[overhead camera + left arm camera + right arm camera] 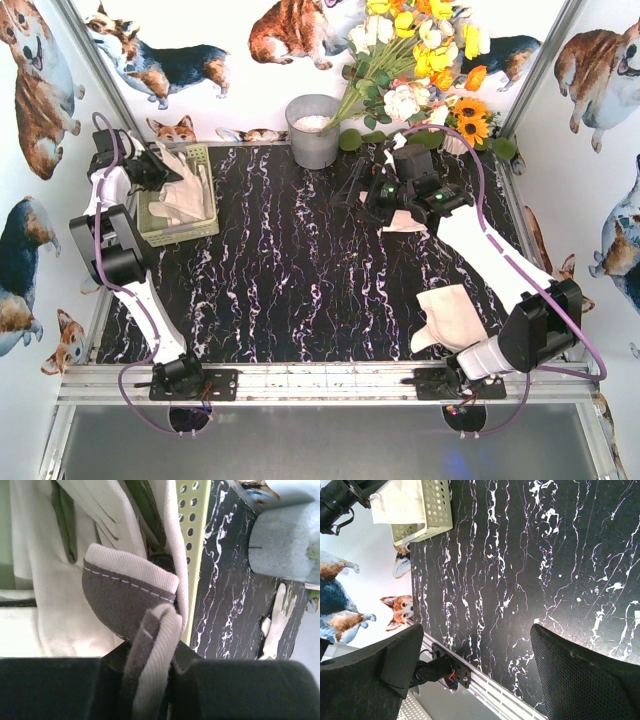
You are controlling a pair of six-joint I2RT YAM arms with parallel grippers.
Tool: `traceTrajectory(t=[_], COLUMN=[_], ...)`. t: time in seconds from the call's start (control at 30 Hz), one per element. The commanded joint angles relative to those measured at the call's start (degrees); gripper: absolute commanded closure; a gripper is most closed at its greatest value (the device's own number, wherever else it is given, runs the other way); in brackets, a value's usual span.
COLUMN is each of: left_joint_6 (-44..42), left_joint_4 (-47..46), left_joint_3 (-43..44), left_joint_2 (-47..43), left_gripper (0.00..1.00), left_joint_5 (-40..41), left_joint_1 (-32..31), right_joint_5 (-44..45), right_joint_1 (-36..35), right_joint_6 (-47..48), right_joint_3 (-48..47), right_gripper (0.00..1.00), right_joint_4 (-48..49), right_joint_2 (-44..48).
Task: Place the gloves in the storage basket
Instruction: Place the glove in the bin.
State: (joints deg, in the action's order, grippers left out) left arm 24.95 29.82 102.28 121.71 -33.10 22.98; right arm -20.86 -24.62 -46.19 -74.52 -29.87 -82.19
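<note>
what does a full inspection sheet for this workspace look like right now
surface: black marbled tabletop, no spills seen
job's things: storage basket at far left with gloves inside; loose glove near the right arm's base; second glove beneath the right arm's wrist
clutter: grey metal bucket and artificial flowers at the far edge
claws: left claw shut on the held glove over the basket; right claw open, empty
cables: purple cables run along both arms
surroundings: corgi-print walls; metal rail at near edge
</note>
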Motion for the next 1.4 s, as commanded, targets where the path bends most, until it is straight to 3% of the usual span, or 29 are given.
traceTrajectory(t=[0.0, 0.7, 1.37], left_joint_6=[-2.8, 11.0, 2.7], left_joint_4=[-1.4, -21.9, -13.2], left_joint_3=[0.6, -13.0, -14.9], left_joint_2=[-0.3, -8.3, -3.5], left_gripper=[1.0, 1.0, 1.0], left_joint_5=[-5.8, -11.0, -2.1], left_joint_1=[0.0, 0.0, -0.5], right_joint_5=[0.4, -1.1, -2.5], right_joint_1=[0.2, 0.2, 0.5], right_joint_6=[0.0, 0.5, 1.0], right_joint_3=[-3.6, -5.1, -7.0], right_gripper=[0.1, 0.11, 0.11], right_joint_4=[1.4, 1.1, 1.4], right_joint_2=[-0.8, -2.6, -5.0])
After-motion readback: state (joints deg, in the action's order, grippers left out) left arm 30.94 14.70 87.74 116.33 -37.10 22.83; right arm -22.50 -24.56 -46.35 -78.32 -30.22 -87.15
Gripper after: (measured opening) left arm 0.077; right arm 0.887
